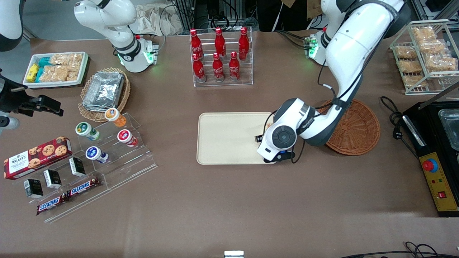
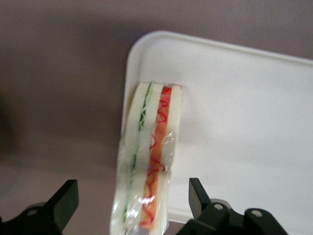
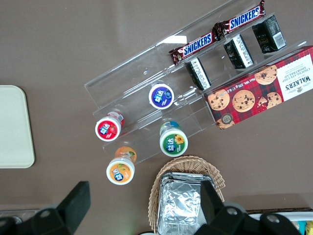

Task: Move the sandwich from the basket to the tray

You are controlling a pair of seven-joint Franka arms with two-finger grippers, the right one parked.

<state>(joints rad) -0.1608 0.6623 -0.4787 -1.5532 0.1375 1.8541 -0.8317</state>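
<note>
The sandwich (image 2: pixel 151 147) is a plastic-wrapped wedge of white bread with green and red-orange layers. It lies on the cream tray (image 2: pixel 244 122), along the rim by a rounded corner. My left gripper (image 2: pixel 133 188) is open just above it, one black finger (image 2: pixel 66 198) on each side with a gap to the wrap. In the front view the gripper (image 1: pixel 266 142) hangs over the end of the tray (image 1: pixel 229 138) nearest the reddish-brown basket (image 1: pixel 358 129). The wrist hides the sandwich there. No contents show in the basket's visible part.
A clear rack of red bottles (image 1: pixel 219 57) stands farther from the front camera than the tray. An acrylic stand with yogurt cups (image 1: pixel 107 139), cookies and Snickers bars lies toward the parked arm's end. A black unit with a red button (image 1: pixel 430 165) sits beside the basket.
</note>
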